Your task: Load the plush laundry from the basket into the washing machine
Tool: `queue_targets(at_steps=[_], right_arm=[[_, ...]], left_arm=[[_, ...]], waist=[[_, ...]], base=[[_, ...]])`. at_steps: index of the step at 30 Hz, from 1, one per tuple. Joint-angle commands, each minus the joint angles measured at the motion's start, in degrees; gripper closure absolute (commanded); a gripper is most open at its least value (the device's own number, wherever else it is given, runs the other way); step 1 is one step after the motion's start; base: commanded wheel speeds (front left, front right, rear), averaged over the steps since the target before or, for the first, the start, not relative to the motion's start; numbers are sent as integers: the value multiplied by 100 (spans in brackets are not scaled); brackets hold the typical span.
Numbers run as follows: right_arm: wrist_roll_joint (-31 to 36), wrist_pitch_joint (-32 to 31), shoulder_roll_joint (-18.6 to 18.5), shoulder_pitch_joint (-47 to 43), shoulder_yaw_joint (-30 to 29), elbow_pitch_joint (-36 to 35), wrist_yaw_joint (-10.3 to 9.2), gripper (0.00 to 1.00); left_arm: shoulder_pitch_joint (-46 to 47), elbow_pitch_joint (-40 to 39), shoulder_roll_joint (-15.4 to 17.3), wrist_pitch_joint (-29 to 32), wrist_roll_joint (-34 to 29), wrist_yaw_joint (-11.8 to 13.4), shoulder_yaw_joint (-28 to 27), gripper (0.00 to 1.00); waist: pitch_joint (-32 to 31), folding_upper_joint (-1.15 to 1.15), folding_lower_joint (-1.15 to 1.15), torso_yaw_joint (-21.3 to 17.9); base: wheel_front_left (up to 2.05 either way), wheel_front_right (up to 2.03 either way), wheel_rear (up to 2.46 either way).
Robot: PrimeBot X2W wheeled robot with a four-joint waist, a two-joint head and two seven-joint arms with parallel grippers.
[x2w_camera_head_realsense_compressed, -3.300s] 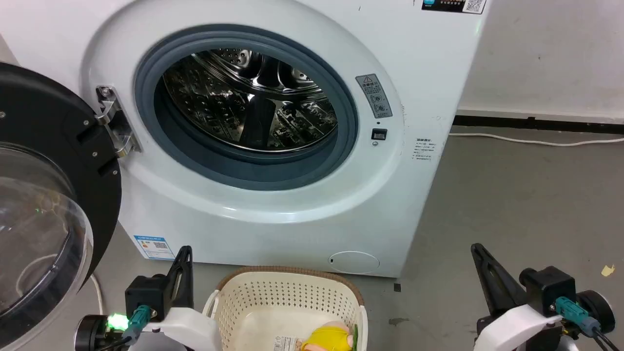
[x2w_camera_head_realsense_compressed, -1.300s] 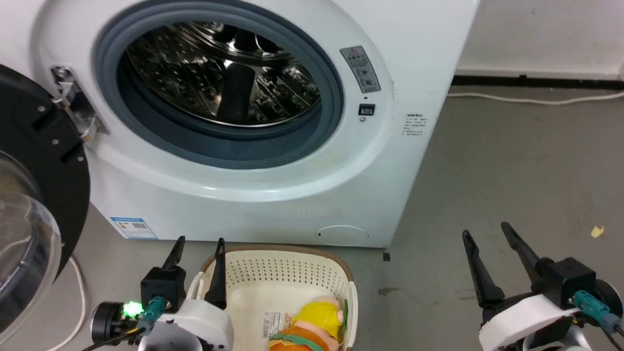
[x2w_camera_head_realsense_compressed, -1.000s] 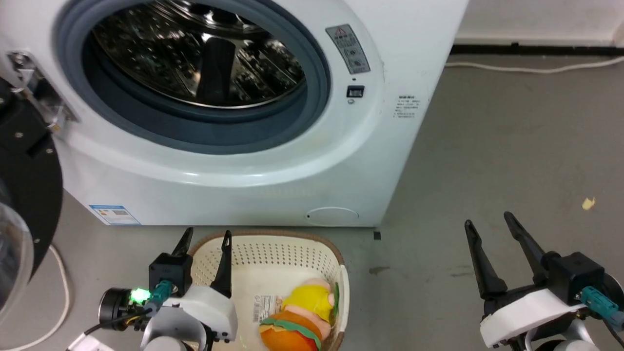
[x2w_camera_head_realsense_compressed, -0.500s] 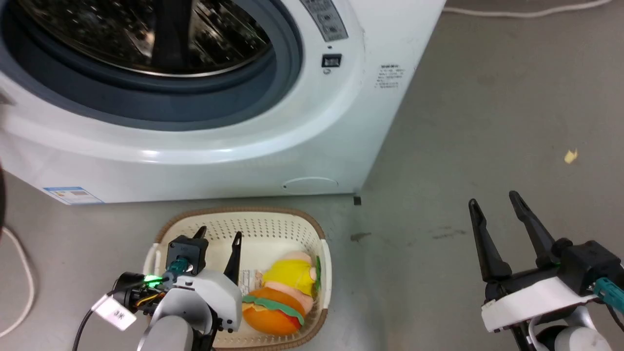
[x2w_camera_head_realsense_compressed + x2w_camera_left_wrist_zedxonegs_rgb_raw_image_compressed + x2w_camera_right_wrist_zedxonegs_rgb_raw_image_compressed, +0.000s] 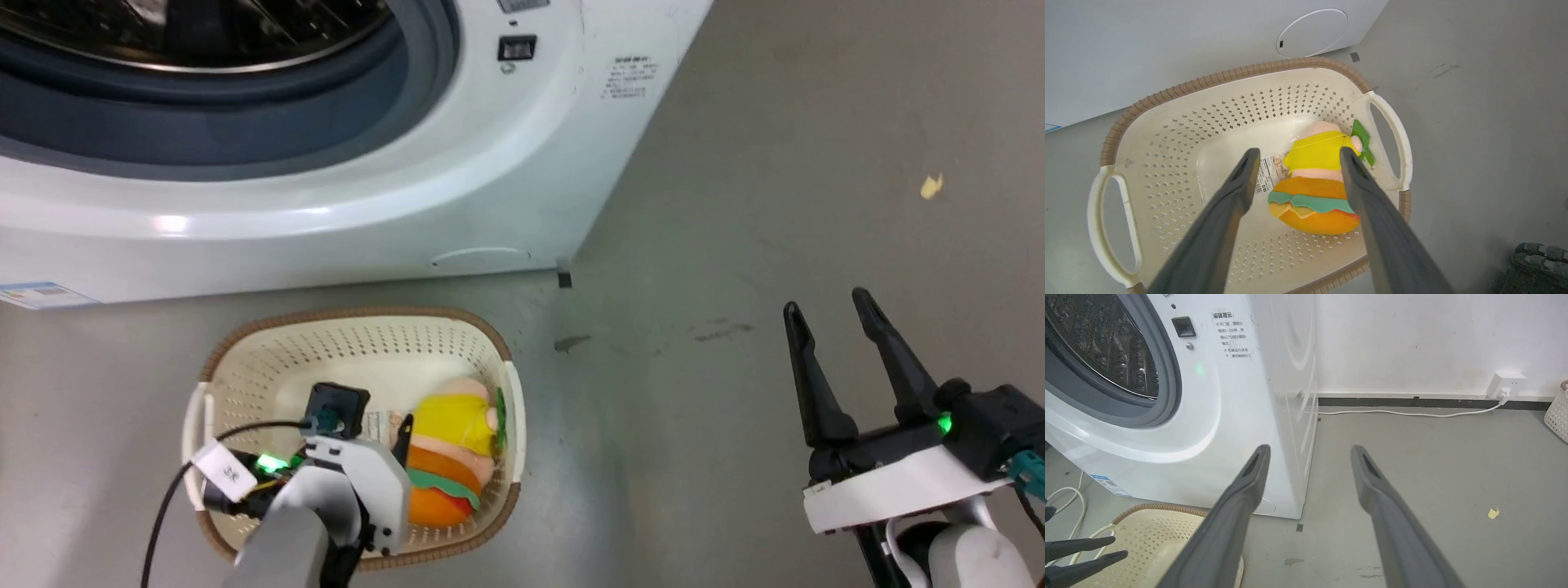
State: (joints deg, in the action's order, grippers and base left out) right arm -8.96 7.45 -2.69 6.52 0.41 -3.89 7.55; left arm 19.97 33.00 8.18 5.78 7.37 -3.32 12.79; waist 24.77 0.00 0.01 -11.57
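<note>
Now the cream plastic basket with holes and a brown rim (image 5: 351,313) sits on the grey floor (image 5: 735,204), just in front of the big white washing machine (image 5: 326,229); two soft toys lie inside it, touching: an orange burger-shaped plush (image 5: 1314,212) and a yellow-and-pink plush (image 5: 1314,157); the left claw (image 5: 1298,152) hangs over them, wide open, holding nothing; the right claw (image 5: 826,302) is wide open too, empty, over bare floor well away from the basket.
</note>
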Motion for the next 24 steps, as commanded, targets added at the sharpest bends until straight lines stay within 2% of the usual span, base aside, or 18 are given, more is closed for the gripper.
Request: queue_targets(at_steps=[1,9,17,24], right_arm=[[-96,68,-10,135,-2,-45,-3,0],[-306,164,-11,220,-53,-63,-4,0],[-456,259,-13,299,-36,-131,-4,0],[-517,343,-14,303,-37,-233,-5,0]], left_arm=[[226,160,106,67,93,-56,124,0],[624,486,434,350,472,-106,729,0],[977,722,671,957,1037,-156,1527,0],[1535,1313,724,1249,1366,-171,1755,0]], waist=[[186,0,-1,-131],[647,0,-1,-337],[1101,0,-1,-463],[1543,0,-1,-502]], base=[[0,0,0],[0,0,0],[0,0,0],[0,0,0]])
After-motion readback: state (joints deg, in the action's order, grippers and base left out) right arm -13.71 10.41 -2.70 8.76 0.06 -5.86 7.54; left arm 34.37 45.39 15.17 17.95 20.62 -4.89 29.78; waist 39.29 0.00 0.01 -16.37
